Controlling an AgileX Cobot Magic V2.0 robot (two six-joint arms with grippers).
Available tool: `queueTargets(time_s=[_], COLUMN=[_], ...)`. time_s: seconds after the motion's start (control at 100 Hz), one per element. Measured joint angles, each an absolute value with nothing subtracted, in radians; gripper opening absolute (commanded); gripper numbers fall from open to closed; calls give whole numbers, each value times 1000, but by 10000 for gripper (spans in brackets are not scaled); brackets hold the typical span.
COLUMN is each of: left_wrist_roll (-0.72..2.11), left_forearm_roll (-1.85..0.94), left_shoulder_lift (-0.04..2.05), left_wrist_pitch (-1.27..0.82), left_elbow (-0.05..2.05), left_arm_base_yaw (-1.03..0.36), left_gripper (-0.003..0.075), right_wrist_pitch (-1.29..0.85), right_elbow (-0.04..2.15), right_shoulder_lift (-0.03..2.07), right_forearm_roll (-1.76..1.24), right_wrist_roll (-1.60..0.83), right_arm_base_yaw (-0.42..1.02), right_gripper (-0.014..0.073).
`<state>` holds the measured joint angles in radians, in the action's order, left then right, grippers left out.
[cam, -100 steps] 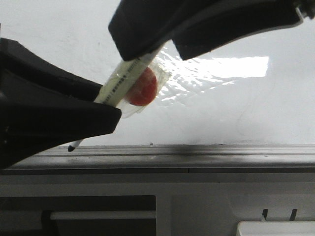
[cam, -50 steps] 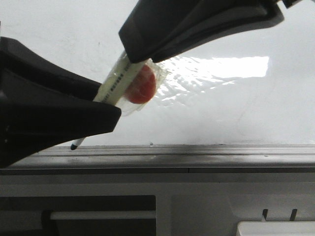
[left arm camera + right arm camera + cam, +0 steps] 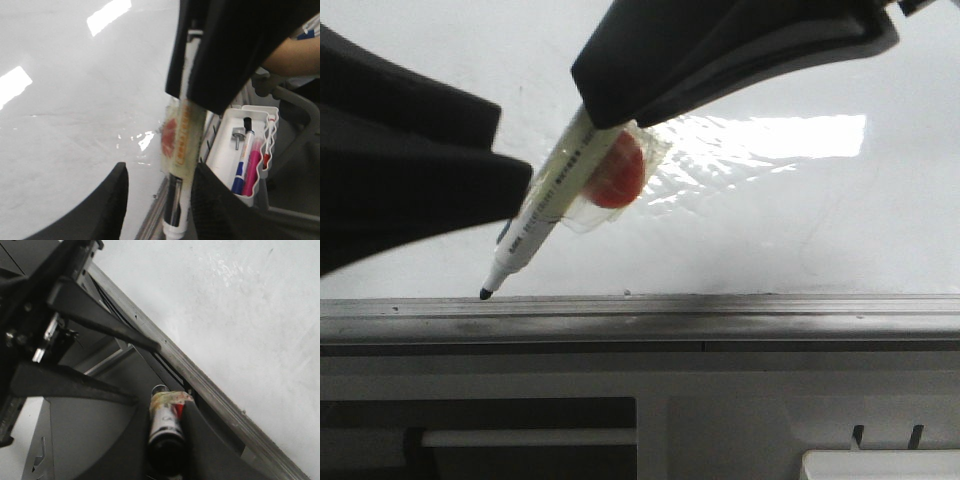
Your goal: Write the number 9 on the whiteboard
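The whiteboard is glossy white with bright glare and a grey rail along its lower edge. No number 9 shows on it. My right gripper is shut on a white marker wrapped in tape with a red patch. The marker slants down, and its black tip is just above the rail. My left gripper is open at the left. In the left wrist view the marker hangs between the spread left fingers. The right wrist view shows the marker clamped.
A white holder with blue and pink pens hangs beside the board's rail. A person's arm is at the edge behind it. A grey panel with a slot and a white object lie below the rail.
My left gripper has let go of the marker and drawn back up and left. The marker's lower end and tip now show, held only by my right gripper.
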<state>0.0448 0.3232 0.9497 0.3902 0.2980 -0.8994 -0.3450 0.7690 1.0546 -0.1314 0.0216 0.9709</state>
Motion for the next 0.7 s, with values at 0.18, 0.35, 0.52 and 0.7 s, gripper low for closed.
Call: queueTargets(time_s=[0.18, 0.35, 0.52, 0.7], left_wrist_roll=[45, 45, 45, 45], left_forearm_roll=[217, 133, 94, 78], left_shoulder_lift=[758, 626, 587, 586], left_wrist_pitch=[274, 246, 241, 233], left_elbow=[298, 298, 298, 298], left_arm_base_yaw=[-889, -855, -797, -749], left_gripper=[284, 284, 283, 283], right_wrist_pitch=[-345, -347, -362, -384], right_elbow=[769, 792, 896, 977], right_shoulder_lift=[1055, 1056, 1056, 1058], right_forearm_roll=[-131, -131, -131, -131], right_wrist_roll=[20, 22, 56, 79], right_arm_base_yaw=[963, 953, 878, 739], right_gripper=[-71, -69, -69, -69])
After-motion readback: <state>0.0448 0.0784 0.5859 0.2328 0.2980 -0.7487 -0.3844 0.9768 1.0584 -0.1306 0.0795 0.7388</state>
